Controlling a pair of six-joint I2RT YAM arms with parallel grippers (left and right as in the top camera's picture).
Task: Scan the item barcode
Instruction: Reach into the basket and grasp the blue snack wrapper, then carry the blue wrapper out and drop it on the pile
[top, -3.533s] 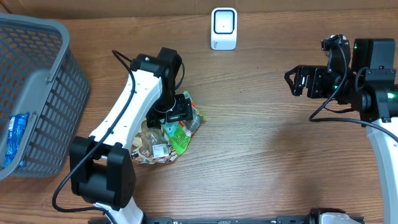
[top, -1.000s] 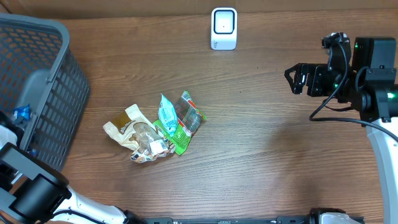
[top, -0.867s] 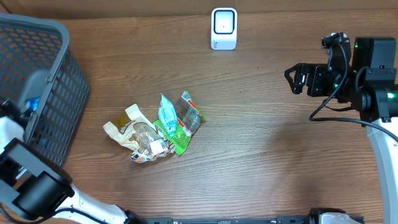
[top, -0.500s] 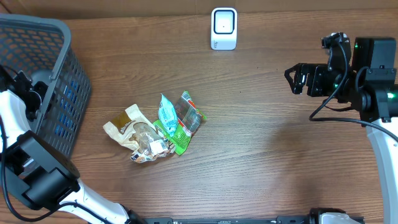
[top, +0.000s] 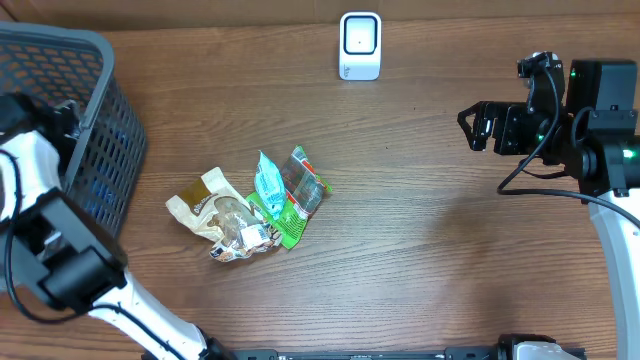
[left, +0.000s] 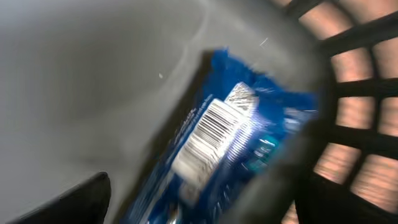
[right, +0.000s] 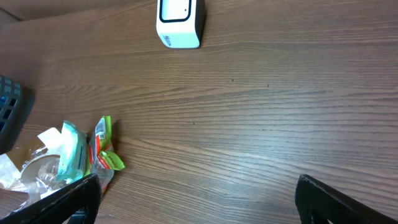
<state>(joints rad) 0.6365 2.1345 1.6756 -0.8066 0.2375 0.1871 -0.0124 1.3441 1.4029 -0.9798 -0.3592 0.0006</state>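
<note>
Just below the left gripper (left: 202, 194), its jaws spread, 1 blue packet (left: 230, 143) lies in the basket (top: 100, 60), barcode showing; right gripper (right: 196, 191) hangs over the table (top: 420, 230), jaws spread wide.

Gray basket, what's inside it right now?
A blue packet with a white barcode label lies on the basket floor. The left arm hides much of the rest.

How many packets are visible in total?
4: piled mid-table, a tan packet, a teal packet, a green packet; in the basket, a blue packet. More may be hidden.
</note>
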